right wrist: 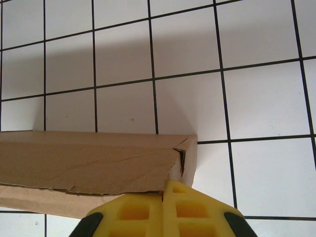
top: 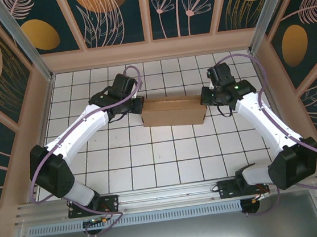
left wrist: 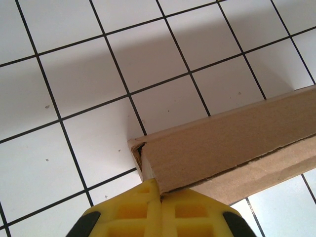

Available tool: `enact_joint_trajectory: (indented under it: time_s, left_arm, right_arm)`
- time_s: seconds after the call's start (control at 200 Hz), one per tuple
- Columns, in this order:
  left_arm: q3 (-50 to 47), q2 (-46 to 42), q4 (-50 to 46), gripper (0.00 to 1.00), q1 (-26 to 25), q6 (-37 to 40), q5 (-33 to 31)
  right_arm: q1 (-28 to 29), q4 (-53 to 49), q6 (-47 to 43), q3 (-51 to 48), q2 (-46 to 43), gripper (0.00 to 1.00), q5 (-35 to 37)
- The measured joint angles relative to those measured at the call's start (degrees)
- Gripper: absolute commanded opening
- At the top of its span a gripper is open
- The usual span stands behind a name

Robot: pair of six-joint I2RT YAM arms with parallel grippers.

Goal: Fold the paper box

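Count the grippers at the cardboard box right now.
2. The left gripper, fingers shut, meets the paper box at its left end corner. The right gripper, also shut, meets its right end corner. None seems hidden.

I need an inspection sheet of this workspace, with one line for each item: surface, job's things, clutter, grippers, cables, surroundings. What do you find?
surface: white tiled table with dark grid lines, looks clean.
job's things: the paper box, brown cardboard, folded into a shallow box, lying between the two arms.
clutter: nothing seen.
grippers: left gripper shut, at the box's left end corner; right gripper shut, at its right end corner; whether either pinches the cardboard is unclear.
cables: purple cables loop along both arms.
surroundings: wood-framed wall panels with plant drawings; metal rail at the near edge.
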Motion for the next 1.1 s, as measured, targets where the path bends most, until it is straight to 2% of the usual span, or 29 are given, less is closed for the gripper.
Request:
enact_joint_trajectory:
  time_s: [0.581,1.101]
  left_arm:
    - [0.5,0.6,0.0,0.00,0.0,0.0,0.0]
    - [-0.9,0.9,2.9,0.00,-0.1,0.0,-0.1]
  right_arm:
    - [-1.7,1.6,0.1,-0.3,0.6,0.00,-1.9]
    - [-0.5,16.9,-5.4,-13.5,-7.2,0.00,2.7]
